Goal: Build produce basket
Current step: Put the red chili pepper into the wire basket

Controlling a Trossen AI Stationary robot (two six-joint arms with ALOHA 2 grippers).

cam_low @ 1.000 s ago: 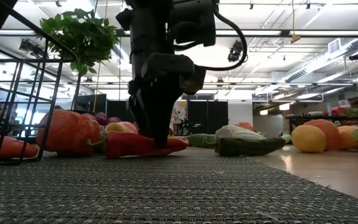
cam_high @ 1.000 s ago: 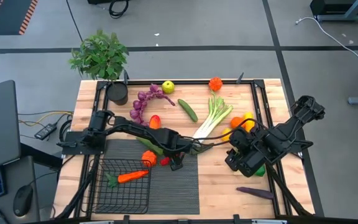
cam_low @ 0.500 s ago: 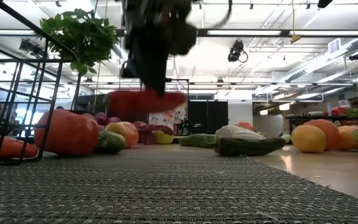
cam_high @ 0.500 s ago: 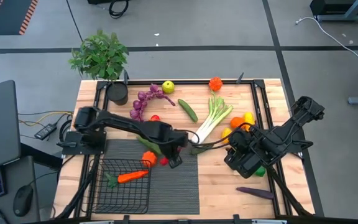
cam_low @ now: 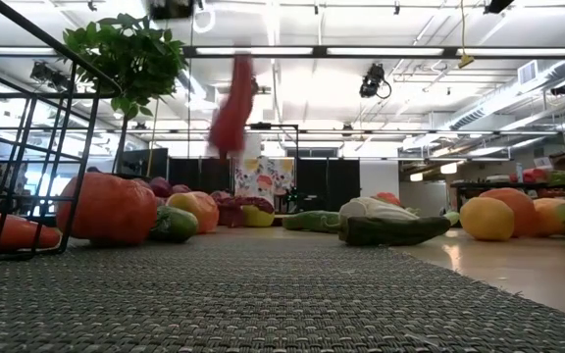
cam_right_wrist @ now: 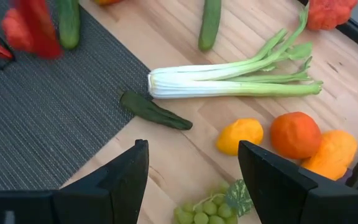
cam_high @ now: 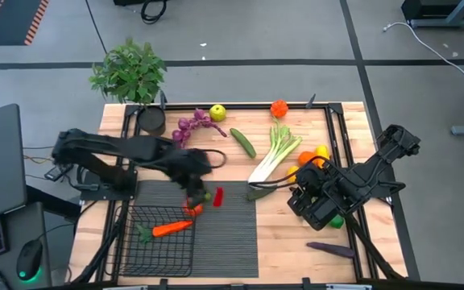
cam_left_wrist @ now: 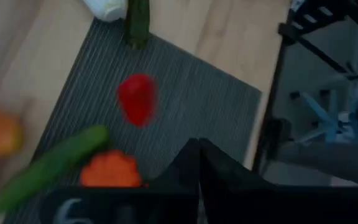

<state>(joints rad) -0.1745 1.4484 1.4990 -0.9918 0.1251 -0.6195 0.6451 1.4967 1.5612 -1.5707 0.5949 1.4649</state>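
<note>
1. Left gripper [cam_high: 193,187]: over the far left part of the ribbed mat [cam_high: 232,238], just beyond the basket's far edge. The view is blurred, but its fingers are shut.
2. Red pepper [cam_high: 218,196]: in the air just right of the left gripper. The low view shows it hanging upright [cam_low: 229,108], well above the mat. Whether the gripper is touching it I cannot tell.
3. Basket [cam_high: 127,250]: black wire mesh, on the near left corner of the table, overlapping the mat's left edge. Contents: one carrot [cam_high: 167,229].
4. Orange pepper [cam_high: 192,209] and a cucumber [cam_high: 202,196]: on the mat at the basket's far right corner.
5. Right gripper [cam_high: 306,203]: fingers spread wide apart, holding nothing, over the right side of the table.
6. Leek [cam_high: 274,155]: lying diagonally at mid-table, a dark green pepper [cam_high: 258,192] at its near end.
7. Lemon [cam_right_wrist: 239,135], orange [cam_right_wrist: 296,134] and green grapes [cam_right_wrist: 207,208]: grouped by the right gripper.
8. Eggplant [cam_high: 330,250]: near right corner.
9. Far edge: string of red onions, green apple [cam_high: 217,113], second cucumber [cam_high: 243,142], another red pepper [cam_high: 279,109].
10. Potted plant [cam_high: 132,76]: far left corner.
</note>
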